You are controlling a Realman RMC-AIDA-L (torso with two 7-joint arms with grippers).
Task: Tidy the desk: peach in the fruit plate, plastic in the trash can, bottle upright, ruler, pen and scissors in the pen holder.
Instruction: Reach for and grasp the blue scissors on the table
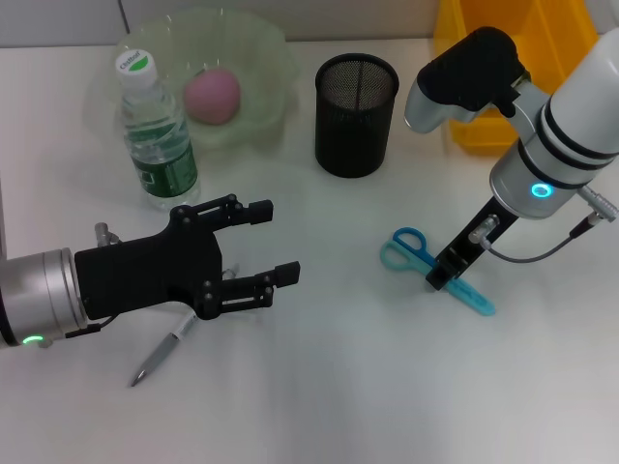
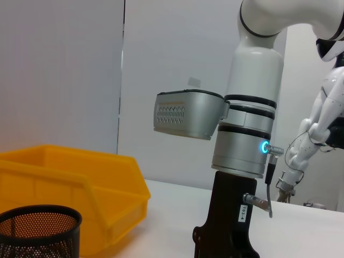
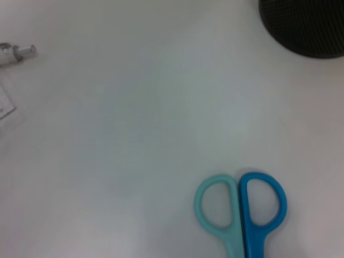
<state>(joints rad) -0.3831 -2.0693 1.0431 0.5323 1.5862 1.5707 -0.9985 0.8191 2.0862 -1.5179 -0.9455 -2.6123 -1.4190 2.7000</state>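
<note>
Our right gripper is down at the desk, its tip set on the scissors about where the blue handles meet the covered blade; the handle loops lie just to its left and the blade cover pokes out on its far side. From the head view we cannot tell whether its fingers are closed on the scissors or merely straddling them, since the black tip hides the contact. Behind and to the left of this gripper stands the pen holder, upright, and the trash can sits behind the arm. Our left gripper hovers well to the left with its fingers spread apart and nothing between them. The pen lies partly under it, and the bottle stands upright just beyond it, beside the fruit plate, which holds the peach.
</note>
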